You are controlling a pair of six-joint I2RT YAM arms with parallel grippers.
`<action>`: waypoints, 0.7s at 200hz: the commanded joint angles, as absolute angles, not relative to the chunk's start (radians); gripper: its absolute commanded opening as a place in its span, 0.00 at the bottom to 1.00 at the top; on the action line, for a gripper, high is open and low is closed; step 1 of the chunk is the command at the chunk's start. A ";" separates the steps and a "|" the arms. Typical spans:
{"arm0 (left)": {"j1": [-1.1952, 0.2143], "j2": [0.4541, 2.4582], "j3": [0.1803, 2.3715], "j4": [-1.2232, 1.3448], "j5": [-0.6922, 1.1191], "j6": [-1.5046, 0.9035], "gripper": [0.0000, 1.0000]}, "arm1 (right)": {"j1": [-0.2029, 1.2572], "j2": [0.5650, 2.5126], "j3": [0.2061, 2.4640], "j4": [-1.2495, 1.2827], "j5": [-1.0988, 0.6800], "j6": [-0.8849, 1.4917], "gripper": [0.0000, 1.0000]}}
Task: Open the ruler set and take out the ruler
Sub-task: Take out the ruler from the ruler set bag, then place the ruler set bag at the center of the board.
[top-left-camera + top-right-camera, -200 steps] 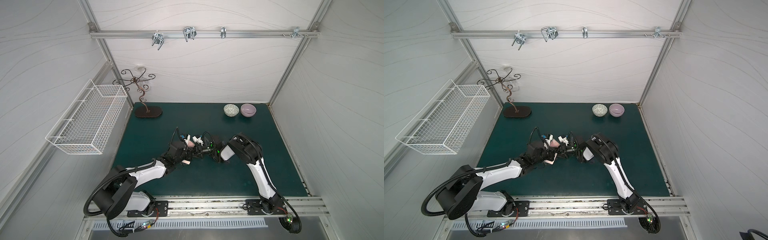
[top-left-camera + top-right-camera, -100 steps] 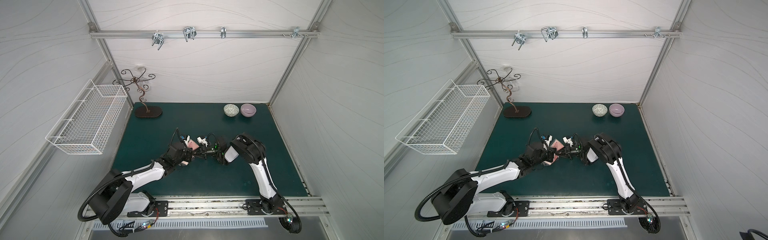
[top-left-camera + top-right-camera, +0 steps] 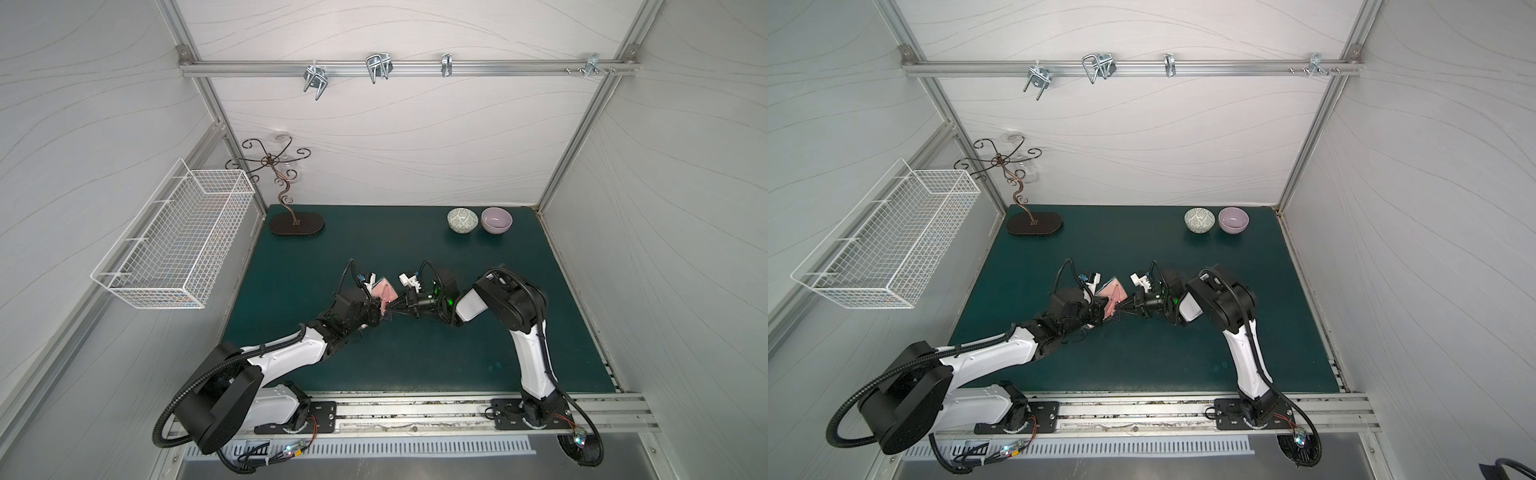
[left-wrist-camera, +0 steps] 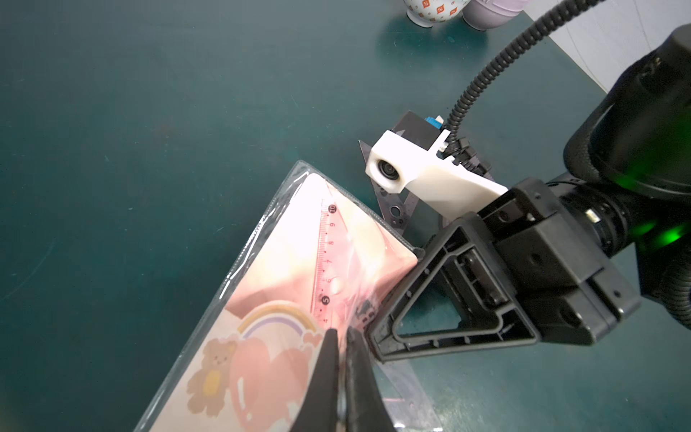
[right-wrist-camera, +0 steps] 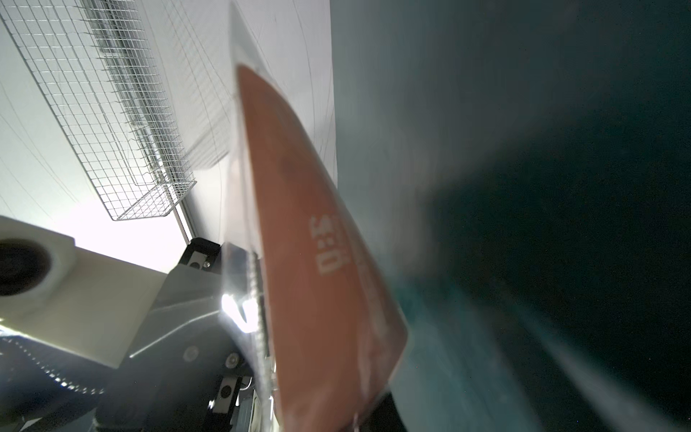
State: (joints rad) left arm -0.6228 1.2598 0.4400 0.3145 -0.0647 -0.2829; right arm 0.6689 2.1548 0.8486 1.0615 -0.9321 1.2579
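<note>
Roughly midway, by my read. Ruler set (image 3: 384,291) is up off the tabletop (image 3: 415,365), centre of frame in both top views, tilted, held btwn the two arms.

Left tool (image 4: 341,338) is clenched on the sleeve's face, lower centre of the left wrist view, one finger on each side of the film just right of the rainbow print. Right tool (image 4: 372,338) comes in from frame right, jaws closed, tip on the sleeve's edge right beside the left tool. In the right wrist view the ruler set (image 5: 318,262) runs edge-on up from bottom centre, as if out of the jaws. Can't tell whether it has only the film or also smth inside.

Done: set picked up, both grips on.

Opening: unclear. Film looks slack & wrinkled near the right tool's tip, but no open mouth seen.

Not done: ruler (image 4: 326,262), pink see-through w/ printed scale, sits wholly inside, over the pink card.

Also: dark see-through triangle (image 4: 396,213) lies flat on the tabletop beyond the sleeve, partly under the right arm's wrist cam (image 4: 411,175), loose & apart from the set.

Left to do, as I judge: spread the mouth, grip the ruler itself, slide it out while the left tool anchors the sleeve. Risk: thin film may slip.
</note>
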 commanded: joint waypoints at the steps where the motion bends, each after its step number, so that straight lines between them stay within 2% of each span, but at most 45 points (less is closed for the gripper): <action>1: -0.615 1.276 0.447 0.325 -0.091 -0.268 0.00 | 0.657 2.072 0.834 0.984 -0.906 1.205 0.00; 35: -0.581 1.312 0.492 0.225 -0.164 -0.284 0.00 | 0.634 1.955 0.763 0.907 -0.945 1.167 0.00; 72: -0.532 1.345 0.582 0.064 -0.293 -0.330 0.00 | 0.574 1.815 0.693 0.707 -0.968 1.067 0.00; 106: -0.483 1.420 0.697 -0.072 -0.324 -0.401 0.00 | 0.556 1.667 0.772 0.111 -0.887 0.721 0.00; 140: -0.462 1.520 0.772 -0.098 -0.301 -0.432 0.00 | 0.557 1.623 0.801 -0.119 -0.862 0.552 0.00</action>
State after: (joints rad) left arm -0.4664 1.4754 0.7185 -0.0475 -0.2714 -0.3836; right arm 0.5522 1.6432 0.7784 0.2050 -0.8951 0.7620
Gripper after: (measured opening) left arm 0.067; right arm 0.053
